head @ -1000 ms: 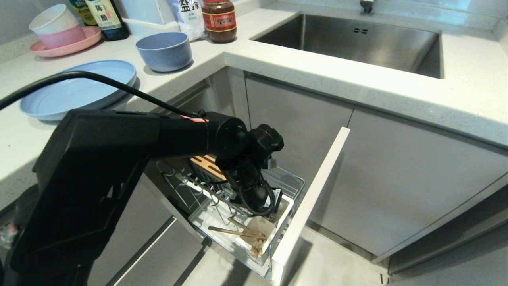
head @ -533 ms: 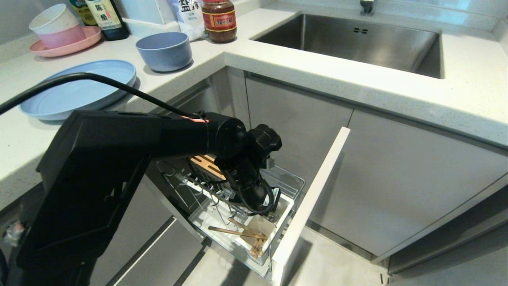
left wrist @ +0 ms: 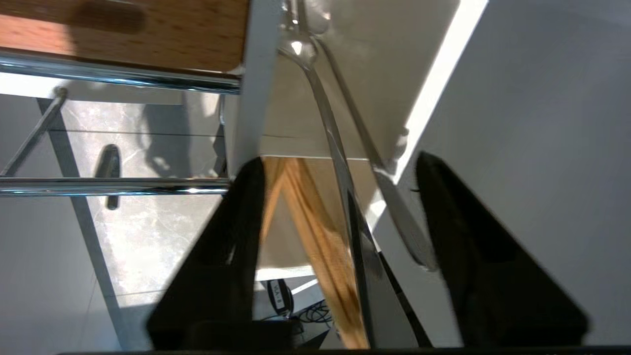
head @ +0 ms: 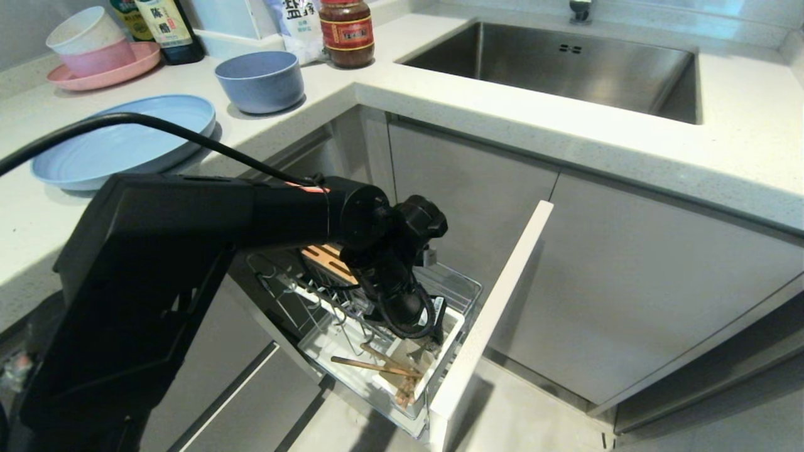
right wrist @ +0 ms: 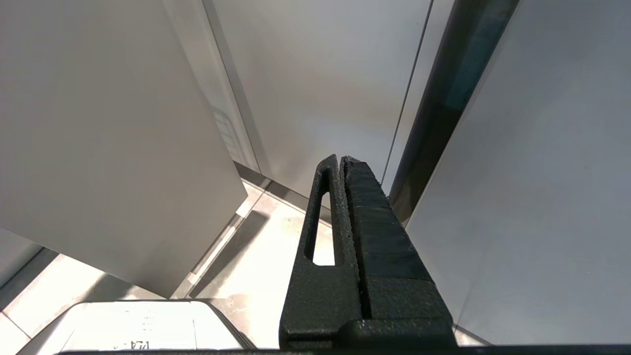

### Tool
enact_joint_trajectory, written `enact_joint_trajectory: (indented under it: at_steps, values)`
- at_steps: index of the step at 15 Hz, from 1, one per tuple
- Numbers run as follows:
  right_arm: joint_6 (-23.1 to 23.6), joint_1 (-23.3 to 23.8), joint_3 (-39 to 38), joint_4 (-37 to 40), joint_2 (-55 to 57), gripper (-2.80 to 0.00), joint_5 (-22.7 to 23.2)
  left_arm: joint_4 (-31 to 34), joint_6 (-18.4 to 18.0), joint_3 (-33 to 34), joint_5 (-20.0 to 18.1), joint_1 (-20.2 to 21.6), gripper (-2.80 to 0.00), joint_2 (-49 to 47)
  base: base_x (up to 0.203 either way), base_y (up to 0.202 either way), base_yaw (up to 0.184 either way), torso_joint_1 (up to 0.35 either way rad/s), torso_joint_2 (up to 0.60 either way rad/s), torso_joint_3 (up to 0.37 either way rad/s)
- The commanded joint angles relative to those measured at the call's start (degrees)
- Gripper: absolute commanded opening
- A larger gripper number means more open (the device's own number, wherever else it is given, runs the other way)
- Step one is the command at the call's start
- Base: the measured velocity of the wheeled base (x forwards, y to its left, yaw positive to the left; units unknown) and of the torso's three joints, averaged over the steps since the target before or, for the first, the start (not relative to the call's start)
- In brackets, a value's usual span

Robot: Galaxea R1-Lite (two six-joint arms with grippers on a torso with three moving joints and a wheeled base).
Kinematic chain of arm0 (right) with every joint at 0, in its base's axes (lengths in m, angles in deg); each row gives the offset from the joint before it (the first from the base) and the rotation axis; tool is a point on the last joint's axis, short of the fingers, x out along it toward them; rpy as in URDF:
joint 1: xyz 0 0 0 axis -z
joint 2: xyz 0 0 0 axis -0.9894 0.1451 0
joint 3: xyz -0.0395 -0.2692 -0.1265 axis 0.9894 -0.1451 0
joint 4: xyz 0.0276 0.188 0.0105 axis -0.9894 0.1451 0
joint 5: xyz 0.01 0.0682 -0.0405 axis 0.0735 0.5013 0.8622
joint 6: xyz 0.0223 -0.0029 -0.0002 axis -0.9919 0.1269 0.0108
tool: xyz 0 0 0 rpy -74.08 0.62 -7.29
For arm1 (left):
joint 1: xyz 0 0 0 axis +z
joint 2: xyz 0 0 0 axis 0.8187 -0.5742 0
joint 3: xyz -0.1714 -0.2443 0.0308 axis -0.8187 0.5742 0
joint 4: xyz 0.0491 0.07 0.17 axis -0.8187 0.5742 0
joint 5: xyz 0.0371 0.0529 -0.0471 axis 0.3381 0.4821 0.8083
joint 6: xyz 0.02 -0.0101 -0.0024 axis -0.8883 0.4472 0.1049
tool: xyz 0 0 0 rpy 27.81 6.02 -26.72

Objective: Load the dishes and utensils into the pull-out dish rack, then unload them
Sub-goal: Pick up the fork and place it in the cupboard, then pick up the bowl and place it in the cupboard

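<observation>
A robot's left pincer [left wrist: 335,207] hangs, fingers spread, over the white plastic utensil cup [head: 440,361] at the front of the pull-out dish rack [head: 461,292], which stands drawn out from under the worktop [head: 565,135]. In the left wrist view the wooden chopsticks [left wrist: 315,231] and two slim silver handles, apparently the fork [left wrist: 340,167] and spoon [left wrist: 394,212], stand between the spread fingers without being pinched. The chopsticks lean out over the cup's rim and the drip tray. The right pincer [right wrist: 342,162] is pressed together, pointing nearly level towards grey cabinet doors, idle. The light-blue plate [head: 119,141] and the blue-grey bowl [head: 260,80] sit on the worktop, away from the rack's wire slots. Judged from this, the utensils are in the rack while both dishes are on the worktop; whether this is mid-loading or mid-unloading, the pictures do not settle.
</observation>
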State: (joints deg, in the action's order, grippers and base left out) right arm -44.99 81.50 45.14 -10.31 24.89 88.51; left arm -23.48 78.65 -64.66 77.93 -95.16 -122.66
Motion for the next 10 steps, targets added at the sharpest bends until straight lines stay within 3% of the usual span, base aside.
enact_joint_trajectory:
  at_steps: [1,6,10]
  values:
    - [0.0,0.0,-0.1,0.0,-0.2,-2.80,0.0,0.3,0.2,0.0,0.1,0.0,0.00,0.3,0.000,0.000,0.000,0.000,0.00,0.000]
    - [0.0,0.0,-0.1,0.0,-0.2,-2.80,0.0,0.7,0.5,0.1,0.2,0.0,0.00,3.4,0.000,0.000,0.000,0.000,0.00,0.000]
    - [-0.1,0.0,-0.1,0.0,-0.2,-2.80,0.0,1.1,2.8,0.2,0.2,0.0,0.00,8.2,0.000,0.000,0.000,0.000,0.00,0.000]
